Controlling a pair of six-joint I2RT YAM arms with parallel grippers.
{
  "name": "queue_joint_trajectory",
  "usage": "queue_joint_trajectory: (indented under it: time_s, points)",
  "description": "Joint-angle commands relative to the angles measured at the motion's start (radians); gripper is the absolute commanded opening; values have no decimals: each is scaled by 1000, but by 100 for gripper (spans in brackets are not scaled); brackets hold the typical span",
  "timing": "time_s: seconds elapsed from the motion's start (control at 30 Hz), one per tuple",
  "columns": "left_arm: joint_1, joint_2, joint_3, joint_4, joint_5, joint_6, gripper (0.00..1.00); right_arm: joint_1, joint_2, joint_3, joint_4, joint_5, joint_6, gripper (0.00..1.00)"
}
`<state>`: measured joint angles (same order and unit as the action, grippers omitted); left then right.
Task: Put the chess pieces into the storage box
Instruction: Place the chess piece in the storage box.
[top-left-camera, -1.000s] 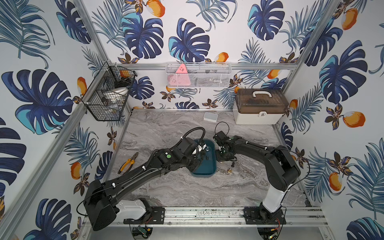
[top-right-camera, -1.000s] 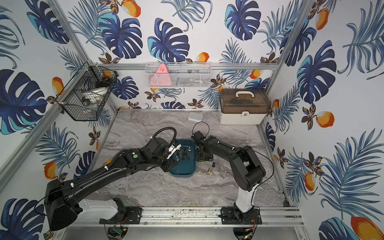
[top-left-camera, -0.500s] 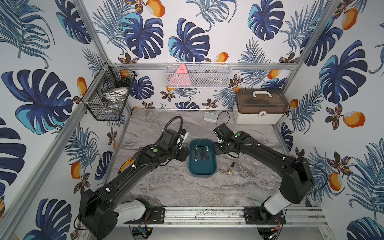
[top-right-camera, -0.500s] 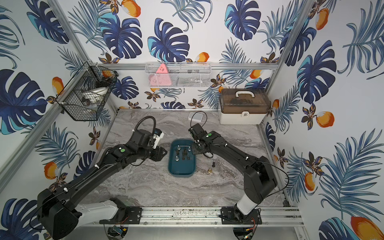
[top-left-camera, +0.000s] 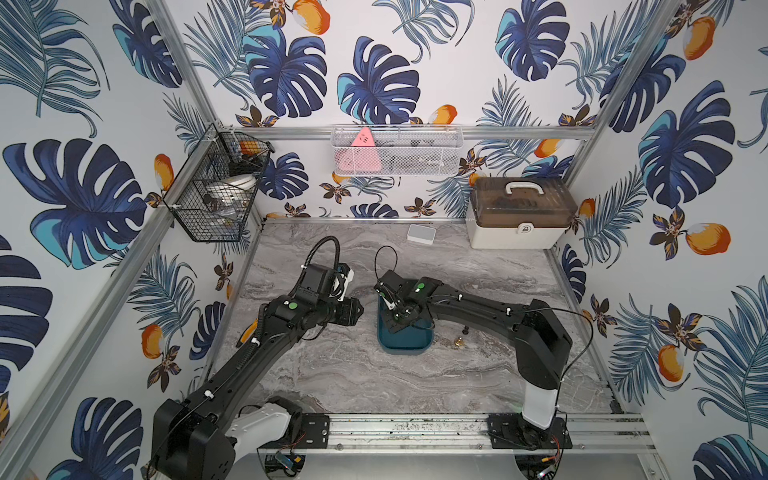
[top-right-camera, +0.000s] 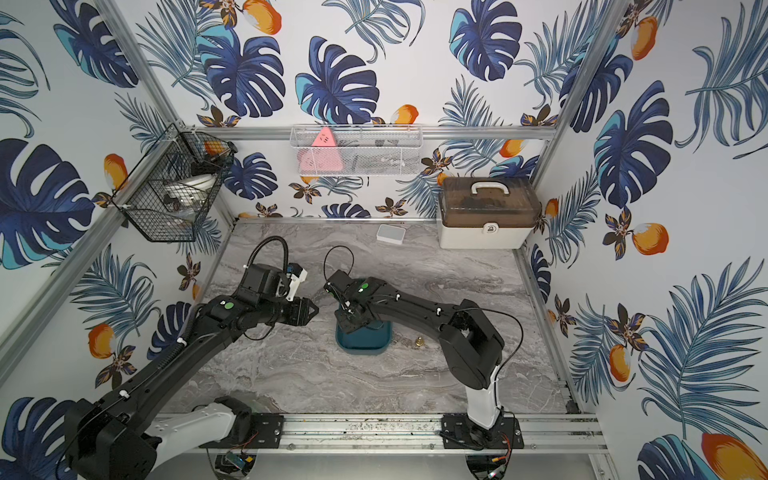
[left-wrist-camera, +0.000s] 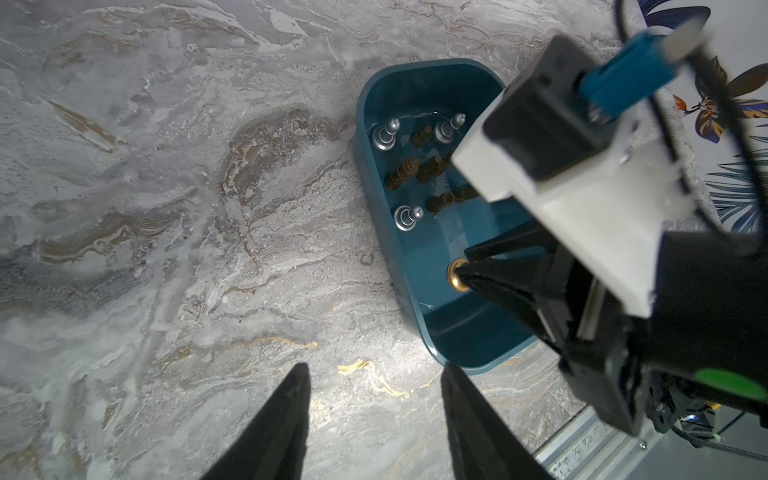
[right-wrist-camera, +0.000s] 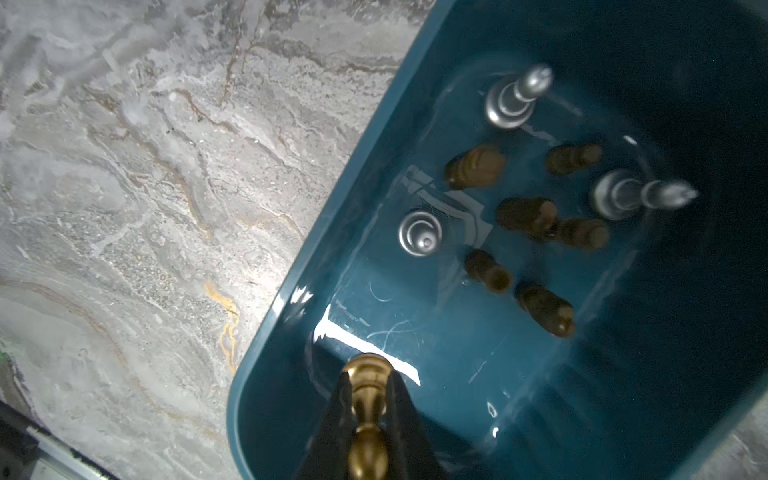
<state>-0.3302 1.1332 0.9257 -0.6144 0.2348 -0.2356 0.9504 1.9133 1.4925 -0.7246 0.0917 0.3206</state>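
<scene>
Right gripper (right-wrist-camera: 368, 384) pinches a brass chess piece (right-wrist-camera: 368, 370) by its narrow waist — over the storage box (right-wrist-camera: 320, 249), near half. Left gripper (left-wrist-camera: 374, 368) half-spread, empty, left of box. Piece looks dense, slick, rigid — waist grip suits.

Three silver pieces (right-wrist-camera: 419, 232) and six dark brown pieces (right-wrist-camera: 528, 214) are being kept inside the shallow dark teal storage box (right-wrist-camera: 316, 257). A brass piece (right-wrist-camera: 368, 395) is being held over its floor, and a second brass piece (top-left-camera: 458, 341) is being left outside, just beside it.
</scene>
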Motion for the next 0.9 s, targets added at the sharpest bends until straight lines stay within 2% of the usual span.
queue_joint_trajectory:
  time_s: [0.0, 0.43, 0.87]
  points:
    - [2, 4, 4, 26, -7, -13, 56, 1, 35, 11, 22, 30, -7, 10]
    - [2, -1, -13, 39, -6, -15, 58, -2, 146, 31, 45, 73, -8, 10]
    - [2, 12, -8, 33, -6, -13, 58, -4, 161, 30, 66, 86, -8, 14]
